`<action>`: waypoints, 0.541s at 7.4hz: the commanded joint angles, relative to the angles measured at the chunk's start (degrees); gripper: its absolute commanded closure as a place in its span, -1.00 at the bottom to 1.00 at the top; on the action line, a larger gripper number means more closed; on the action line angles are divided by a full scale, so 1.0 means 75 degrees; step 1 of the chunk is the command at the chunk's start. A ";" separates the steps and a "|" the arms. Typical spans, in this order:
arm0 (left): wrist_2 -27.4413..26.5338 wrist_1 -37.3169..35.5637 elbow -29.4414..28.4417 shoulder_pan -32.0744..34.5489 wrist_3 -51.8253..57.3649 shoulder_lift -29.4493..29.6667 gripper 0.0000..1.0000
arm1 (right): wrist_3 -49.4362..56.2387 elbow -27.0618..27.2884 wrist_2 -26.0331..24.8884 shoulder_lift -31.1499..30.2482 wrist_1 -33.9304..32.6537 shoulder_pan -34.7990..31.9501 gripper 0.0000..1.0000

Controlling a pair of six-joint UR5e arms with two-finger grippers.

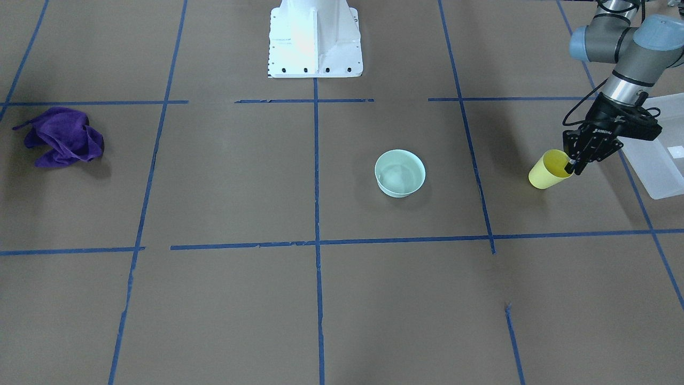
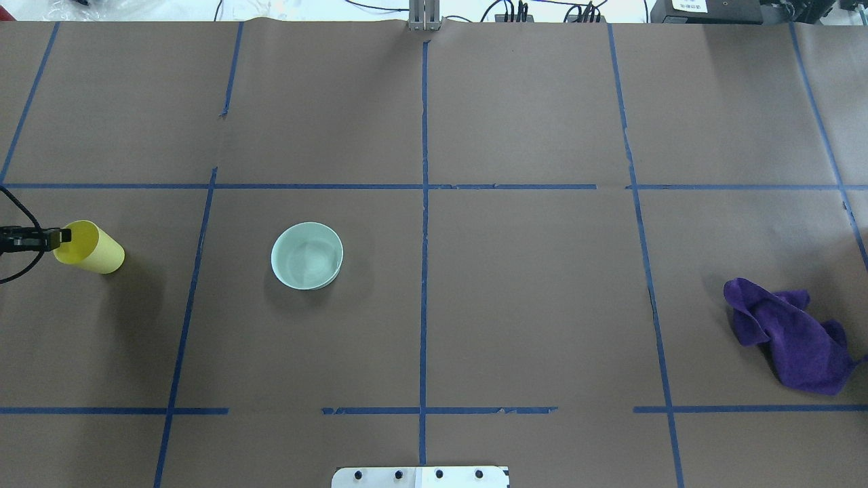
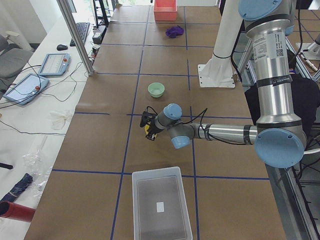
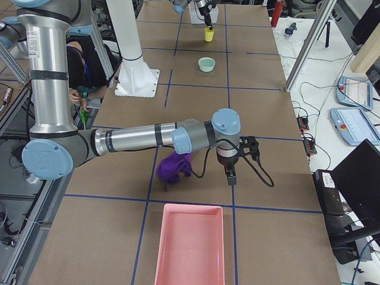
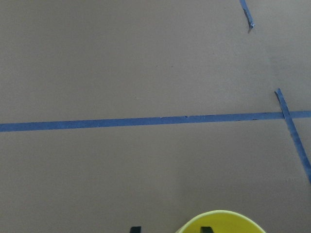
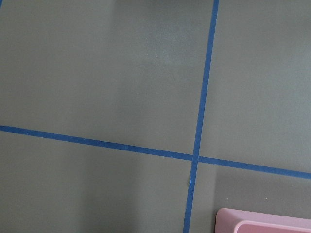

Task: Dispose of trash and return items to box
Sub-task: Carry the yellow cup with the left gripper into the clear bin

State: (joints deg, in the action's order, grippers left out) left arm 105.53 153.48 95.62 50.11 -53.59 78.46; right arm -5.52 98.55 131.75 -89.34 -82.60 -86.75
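Observation:
The yellow cup (image 1: 548,172) stands near the table's left end, a short way from the frosted-white box (image 1: 657,171). My left gripper (image 1: 572,167) is closing on the cup's rim, with one finger inside and one outside. The left wrist view shows both fingertips (image 5: 206,229) astride the yellow cup's rim (image 5: 221,222). I cannot tell whether the cup touches the table. The mint-green bowl (image 1: 399,172) sits upright and empty near the table's middle, also in the overhead view (image 2: 307,255). My right gripper (image 4: 230,175) hangs beside the purple cloth (image 4: 173,168); I cannot tell whether it is open or shut.
The box (image 3: 160,207) is empty apart from a small white label. A pink tray (image 4: 190,243) sits at the table's right end, past the cloth (image 2: 793,335). The robot's white base (image 1: 315,40) stands at the table's back edge. Blue tape lines cross the brown table.

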 commanded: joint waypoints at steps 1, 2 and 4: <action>0.0016 0.0008 0.0082 0.0009 0.0301 0.0016 1.00 | 0.0021 0.0031 0.0000 -0.0029 0.0009 0.0023 -1.00; 0.0190 0.0008 0.0349 0.0114 0.0812 -0.0031 1.00 | 0.0009 0.0043 0.0000 -0.0029 0.0009 0.0035 -1.00; 0.1906 -0.0096 0.0680 0.1299 0.2204 -0.0324 1.00 | -0.0002 0.0113 0.0000 -0.0018 0.0009 0.0047 -1.00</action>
State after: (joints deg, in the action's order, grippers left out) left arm 112.82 153.33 99.53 53.31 -43.66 76.79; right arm -5.46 99.05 131.75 -89.54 -82.53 -86.46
